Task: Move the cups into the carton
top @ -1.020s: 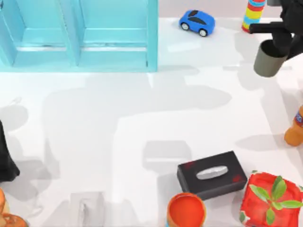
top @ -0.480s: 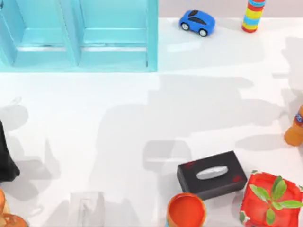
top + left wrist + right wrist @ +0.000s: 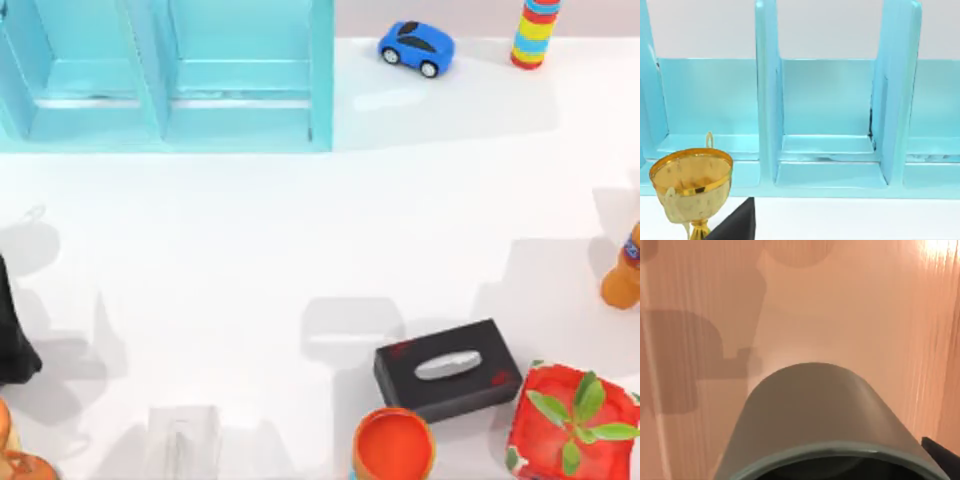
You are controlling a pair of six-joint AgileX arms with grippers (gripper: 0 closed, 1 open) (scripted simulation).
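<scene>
The olive-grey cup [image 3: 815, 415] looms close in the right wrist view, lying tilted with its rim toward the camera. It hangs above a ribbed tan-brown surface [image 3: 850, 305], and I cannot tell whether that surface is the carton. A black sliver beside the cup's rim looks like one of my right gripper's fingers [image 3: 943, 454]; the gripper seems shut on the cup. My right arm is off the top view's right edge.
A light-blue compartmented rack [image 3: 170, 80] stands at the back left, with a blue toy car [image 3: 416, 47] and a striped stack [image 3: 535, 32] to its right. Along the front are a black tissue box [image 3: 448, 368], an orange pot [image 3: 394, 446] and a red planter [image 3: 574, 420]. A gold trophy [image 3: 691, 187] is at the left.
One second ago my right gripper held the olive-grey cup at the top view's back right. It has since carried the cup off the right edge, and the arm's shadow still lies on the table at the right.
</scene>
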